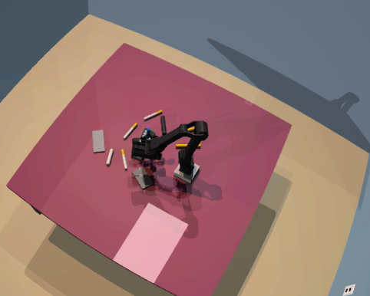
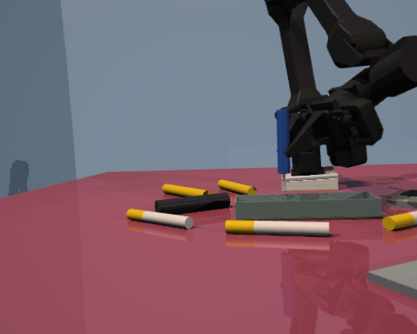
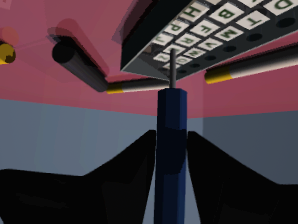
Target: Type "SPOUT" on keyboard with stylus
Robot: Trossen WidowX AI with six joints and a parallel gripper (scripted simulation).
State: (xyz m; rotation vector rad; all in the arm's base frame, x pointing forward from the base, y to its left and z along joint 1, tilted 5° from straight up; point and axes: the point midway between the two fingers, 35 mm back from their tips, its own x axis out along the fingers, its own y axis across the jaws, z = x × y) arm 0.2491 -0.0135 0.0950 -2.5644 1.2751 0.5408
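My gripper (image 2: pixel 298 135) (image 3: pixel 170 139) (image 1: pixel 142 145) is shut on the blue stylus (image 2: pixel 283 140) (image 3: pixel 170 150) (image 1: pixel 147 133) and holds it upright with the thin metal tip down. The grey keyboard (image 2: pixel 308 207) (image 3: pixel 210 30) lies on the red desk in front of the arm's base. The stylus tip hangs over the keys near the keyboard's left end, close above them. I cannot tell whether it touches a key. In the overhead view the arm hides most of the keyboard.
Several yellow-and-white markers (image 2: pixel 159 218) (image 2: pixel 278 227) (image 1: pixel 130 130) and a black cylinder (image 2: pixel 192 202) (image 1: pixel 163 124) lie around the keyboard. A grey slab (image 1: pixel 98 140) (image 2: pixel 401 277), a dark tablet (image 1: pixel 143 177) and a pink patch of light lie on the desk.
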